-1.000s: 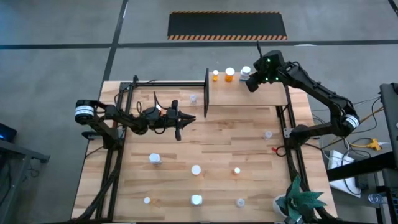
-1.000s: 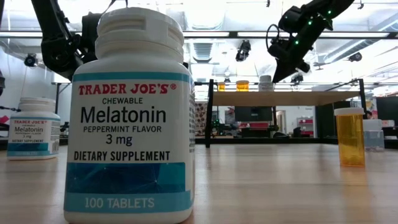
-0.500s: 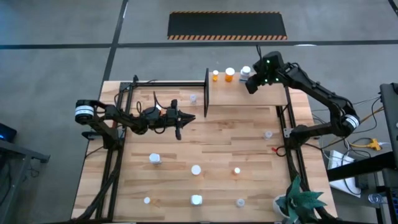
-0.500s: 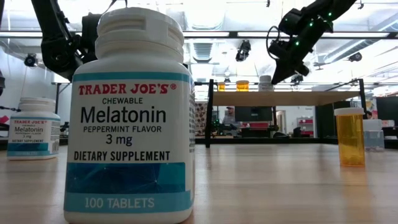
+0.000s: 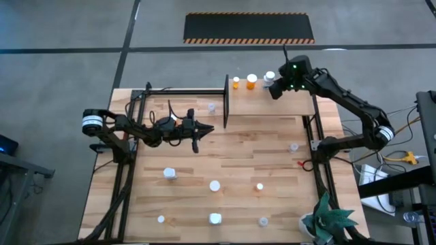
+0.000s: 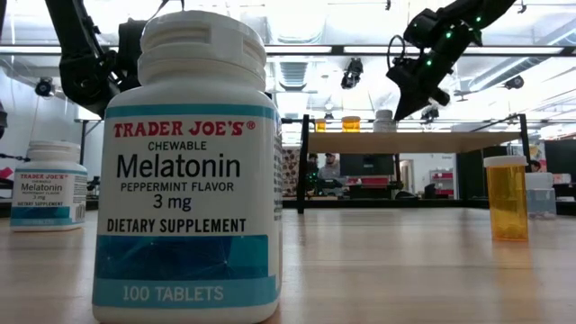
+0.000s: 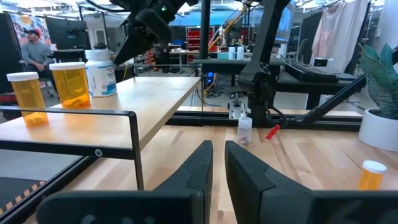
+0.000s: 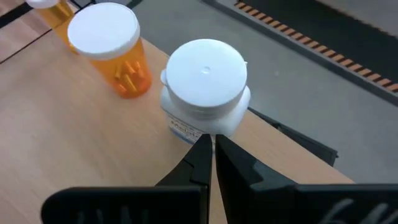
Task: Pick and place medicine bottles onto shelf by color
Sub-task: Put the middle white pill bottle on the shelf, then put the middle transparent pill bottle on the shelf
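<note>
The shelf [image 5: 272, 107] stands at the table's far right. Along its far edge stand a small orange bottle [image 5: 236, 82], a larger orange bottle [image 5: 251, 81] and a white bottle [image 5: 270, 76]. My right gripper [image 5: 275, 92] hangs shut over the shelf, slanting down, with its tips [image 8: 210, 140] just in front of the white bottle's lower side [image 8: 193, 127]. My left gripper [image 5: 208, 129] stays shut and level above the table, left of the shelf, holding nothing. Several more medicine bottles stand on their bases on the table, such as a white one [image 5: 169, 173]. My right gripper has its shut fingertips at the near side of the white bottle, low on the label [image 8: 186, 130], coming slanted from above. I cannot tell whether they touch it. The bottle stands upright on the shelf.
Loose bottles dot the table's near half [image 5: 214, 185], [image 5: 259, 186], [image 5: 215, 218], and one stands by the right posts [image 5: 293, 145]. A potted plant [image 5: 327, 221] sits at the near right corner. A big melatonin bottle [image 6: 187, 171] stands close in the low view.
</note>
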Available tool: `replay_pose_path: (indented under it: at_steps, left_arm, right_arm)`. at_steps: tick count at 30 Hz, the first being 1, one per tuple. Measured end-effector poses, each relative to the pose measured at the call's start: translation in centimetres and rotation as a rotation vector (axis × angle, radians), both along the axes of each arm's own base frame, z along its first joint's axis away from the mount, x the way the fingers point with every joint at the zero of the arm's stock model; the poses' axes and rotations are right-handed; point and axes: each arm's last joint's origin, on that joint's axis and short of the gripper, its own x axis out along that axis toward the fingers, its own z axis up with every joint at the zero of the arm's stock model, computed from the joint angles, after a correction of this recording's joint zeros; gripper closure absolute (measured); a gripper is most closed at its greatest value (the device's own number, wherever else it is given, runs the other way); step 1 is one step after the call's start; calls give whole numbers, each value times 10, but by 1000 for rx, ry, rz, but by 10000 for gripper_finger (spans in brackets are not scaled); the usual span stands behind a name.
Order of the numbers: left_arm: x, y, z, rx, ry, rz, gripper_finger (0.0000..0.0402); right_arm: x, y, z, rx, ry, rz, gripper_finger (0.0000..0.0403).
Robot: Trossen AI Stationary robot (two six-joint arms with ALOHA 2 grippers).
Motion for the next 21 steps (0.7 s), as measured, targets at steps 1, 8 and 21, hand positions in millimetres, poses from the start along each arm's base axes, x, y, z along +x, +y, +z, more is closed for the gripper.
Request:
replay_pose_path:
  at_steps: [1, 8, 21]
  left_arm:
    - [0, 0, 0, 0, 0, 0, 378]
    - [-1, 3, 0, 1, -3, 14, 378]
    - [-3, 5, -3, -10, 12, 21, 378]
  right_arm:
    - [-1, 3, 3, -10, -4, 5, 392]
    - [-2, 46, 23, -92, -45, 114, 392]
    - [6, 168, -14, -29, -132, 306, 392]
